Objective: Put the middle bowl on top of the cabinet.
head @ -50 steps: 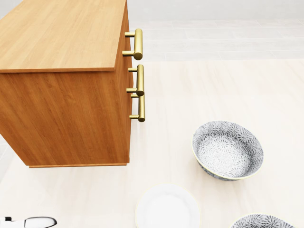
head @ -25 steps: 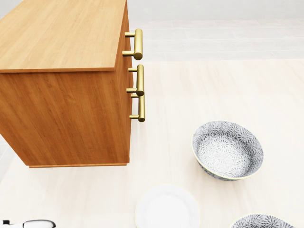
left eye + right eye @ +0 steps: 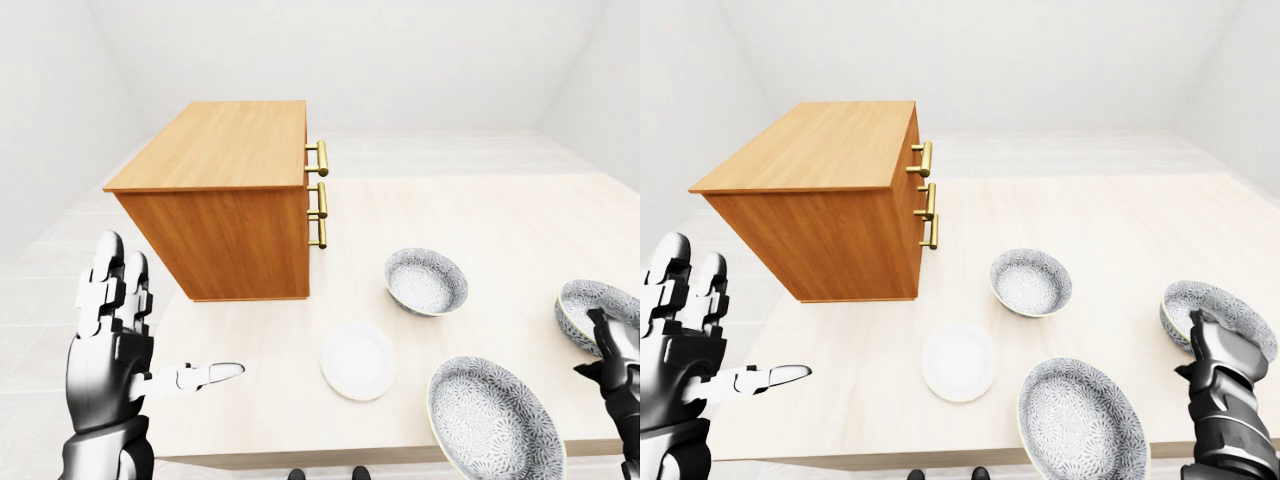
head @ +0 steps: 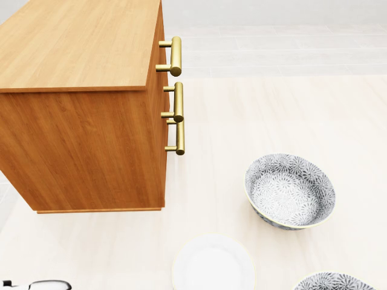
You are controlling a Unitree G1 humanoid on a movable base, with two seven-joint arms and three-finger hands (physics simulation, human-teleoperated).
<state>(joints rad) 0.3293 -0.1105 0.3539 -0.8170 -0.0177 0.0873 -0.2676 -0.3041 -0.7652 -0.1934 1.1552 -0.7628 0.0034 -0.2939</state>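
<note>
The large grey-patterned ceramic bowl (image 3: 495, 420) sits on the pale wooden table (image 3: 500, 210) at the bottom of the left-eye view. It lies between a smaller grey-patterned bowl (image 3: 426, 281), up and to its left, and a third grey-patterned bowl (image 3: 1220, 300) near the right edge. It is probably not the middle bowl; that is the third one, at the right hand. A flat white round plate (image 3: 358, 361) rests just beside its left rim.

The orange-brown wooden cabinet (image 3: 225, 145), with brass bar handles (image 3: 320, 158), stands on the same table, well apart to the upper left. Its top is bare.

No bowl is held, so the task looks to be at its reaching step. The left hand (image 3: 110, 345) is raised off the table's left edge, fingers spread wide and upright, thumb pointing right, gripping nothing. The next move calls for the right hand to close on the third bowl's rim before any lift toward the cabinet top.

The right hand (image 3: 1218, 375) shows only its back, overlapping the third bowl's near rim. Whether it touches that bowl, or how far its fingers are curled, cannot be told. The large bowl's lower edge is cut off by the frame.
</note>
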